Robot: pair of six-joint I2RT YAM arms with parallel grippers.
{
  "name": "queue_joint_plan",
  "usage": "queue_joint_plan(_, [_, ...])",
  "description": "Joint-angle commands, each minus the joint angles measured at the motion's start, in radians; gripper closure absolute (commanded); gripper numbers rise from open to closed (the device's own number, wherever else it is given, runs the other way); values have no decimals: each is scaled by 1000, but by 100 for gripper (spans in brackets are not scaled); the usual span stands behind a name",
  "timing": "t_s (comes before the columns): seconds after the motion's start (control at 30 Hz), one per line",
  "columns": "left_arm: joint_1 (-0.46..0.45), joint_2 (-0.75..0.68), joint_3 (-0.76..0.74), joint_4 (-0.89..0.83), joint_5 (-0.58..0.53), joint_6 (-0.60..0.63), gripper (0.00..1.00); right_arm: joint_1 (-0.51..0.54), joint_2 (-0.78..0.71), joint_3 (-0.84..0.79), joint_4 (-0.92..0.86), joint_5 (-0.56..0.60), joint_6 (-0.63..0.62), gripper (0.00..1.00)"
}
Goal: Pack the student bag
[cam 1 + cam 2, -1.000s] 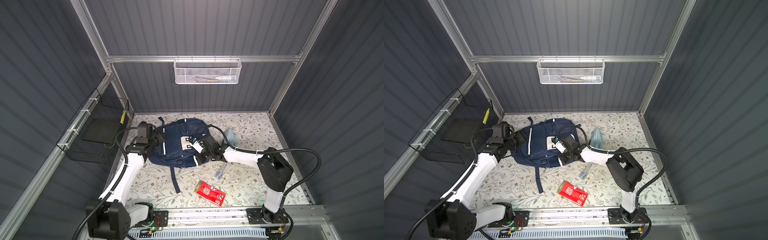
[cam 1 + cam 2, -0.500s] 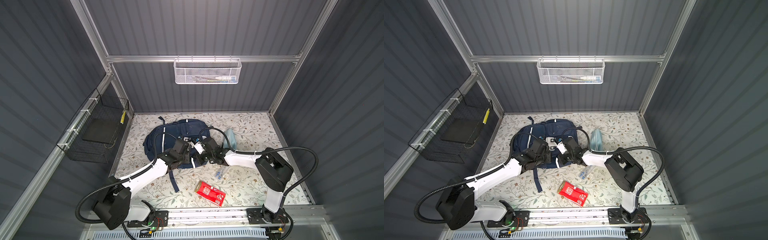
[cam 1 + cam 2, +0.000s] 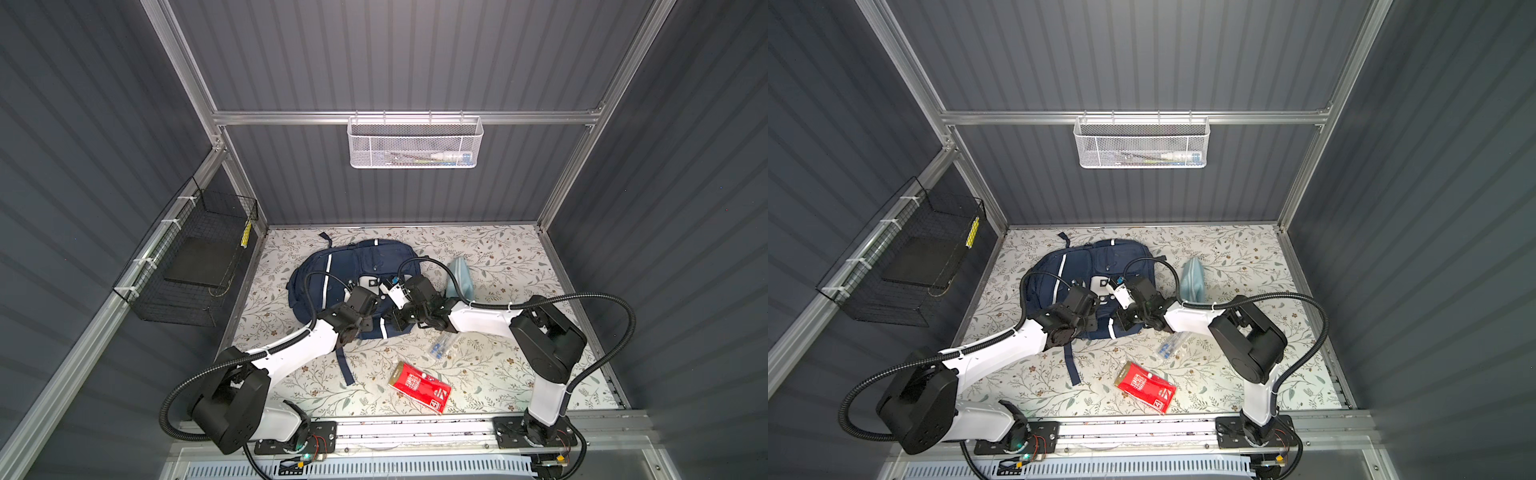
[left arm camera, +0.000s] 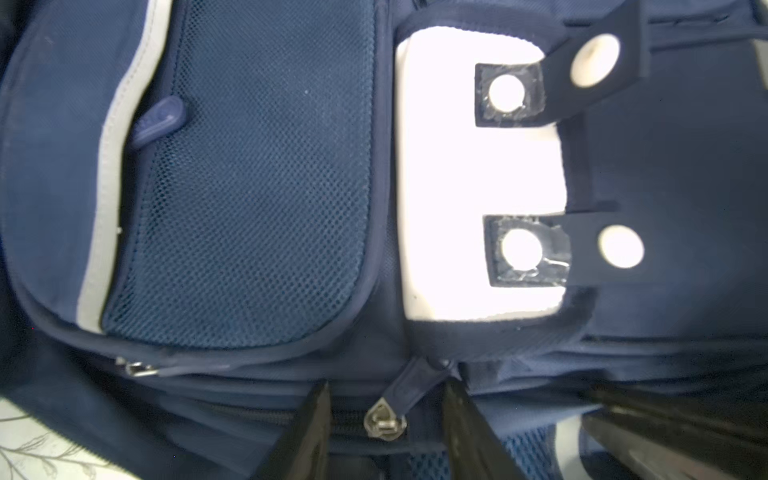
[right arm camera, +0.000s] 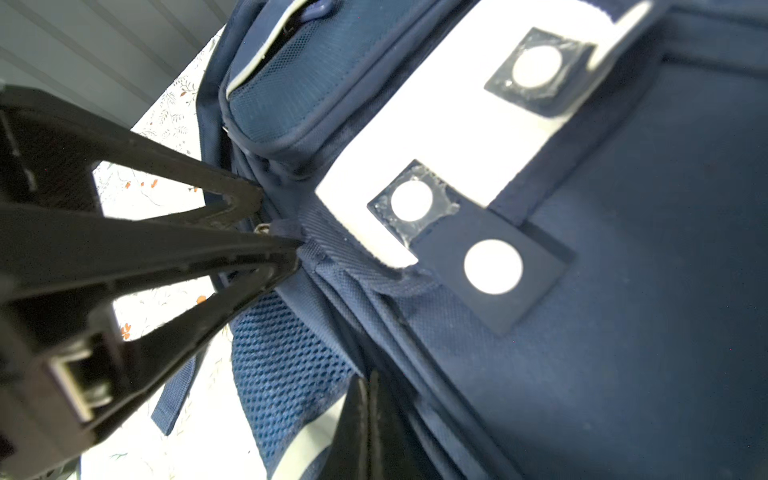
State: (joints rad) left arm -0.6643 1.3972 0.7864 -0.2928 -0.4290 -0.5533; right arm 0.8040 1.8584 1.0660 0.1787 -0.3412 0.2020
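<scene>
Though both top views hid it, the left wrist view showed the left gripper (image 4: 384, 395) parted astride a zip pull (image 4: 384, 422). The right gripper (image 5: 368, 411) was closed over the student bag (image 3: 318, 274), which lay on the floral table (image 3: 498, 257). The red packet's (image 3: 419, 386) print was unreadable.

No text was legible; the white print on the red packet (image 3: 419, 387), near side, was too small.

left tool (image 4: 386, 390) | moved | student bag (image 4: 249, 166) left edge → zipper pull (image 4: 384, 422)
</scene>
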Motion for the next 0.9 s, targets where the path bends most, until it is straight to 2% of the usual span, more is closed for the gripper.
queue_joint_plan(0.0, [3,61,35,13,-55,49,53,9,3,1,13,-69,29,100])
queue_joint_plan(0.07, [3,93,37,75,-1,86,56,10,2,-4,13,-72,30,100])
queue_joint_plan(0.13, [4,123,53,82,24,87,68,9,-3,-16,21,-69,31,100])
queue_joint_plan(0.2, [3,135,76,12,-36,51,85,9,-13,-29,24,-60,33,100])
queue_joint_plan(0.3, [7,89,85,-83,-142,8,99,6,-26,-52,38,-57,42,100])
queue_joint_plan(0.47, [50,6,53,-165,-154,-41,100,-2,-22,-58,46,-57,65,100])
queue_joint_plan(0.6, [92,-61,-18,-171,-143,-69,100,-31,-35,-68,59,-36,129,100])
queue_joint_plan(0.73, [124,-103,-58,-105,-55,-35,100,-32,-45,-61,43,-55,94,100])
queue_joint_plan(0.8, [123,-125,-68,-29,34,13,100,-31,-41,-61,49,-77,93,100])
queue_joint_plan(0.83, [122,-140,-74,14,77,29,96,-30,-41,-67,59,-83,97,100])
queue_joint_plan(0.87, [122,-150,-83,52,112,40,85,-31,-45,-74,73,-91,101,100])
